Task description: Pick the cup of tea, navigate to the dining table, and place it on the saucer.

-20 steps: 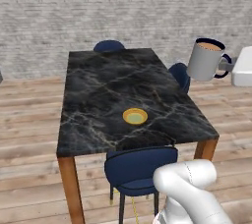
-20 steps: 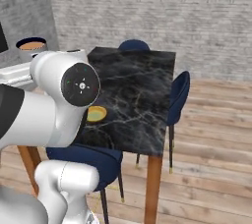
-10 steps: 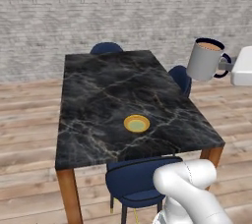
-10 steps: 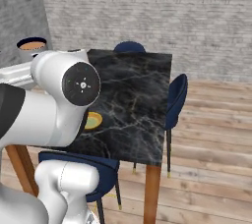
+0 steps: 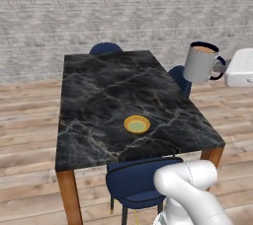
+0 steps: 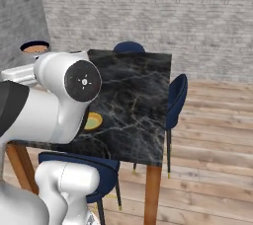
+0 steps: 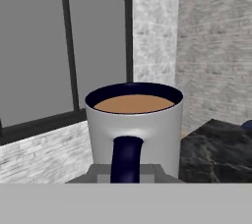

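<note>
Hand view looks straight at the cup of tea (image 7: 134, 134), upright and close in front of the camera, its dark navy handle (image 7: 126, 159) turned toward the tool and running down to the bottom of the picture, where the tool's closed grip has it; the fingertips themselves are hidden behind the handle and the grey band. The brown liquid sits level just under the navy rim. Behind the cup stand a dark-framed window (image 7: 64, 51) and a pale brick wall, and at the right a corner of the black marble counter (image 7: 216, 149) shows lower down. In the left base view the cup of tea (image 5: 200, 62) hangs in the air off the counter's right side, above and beyond a blue chair (image 5: 180, 78), with its handle pointing right toward the white hand (image 5: 239, 67). The yellow saucer (image 5: 137, 124) lies flat on the counter (image 5: 99, 95) toward its near edge, well apart from the cup, to its lower left. Another blue chair (image 5: 136, 182) is pushed in at the near side. In the right base view the cup's rim (image 6: 34, 48) peeks over the arm at far left, and the saucer (image 6: 94, 120) shows partly beside the arm's big joint.
</note>
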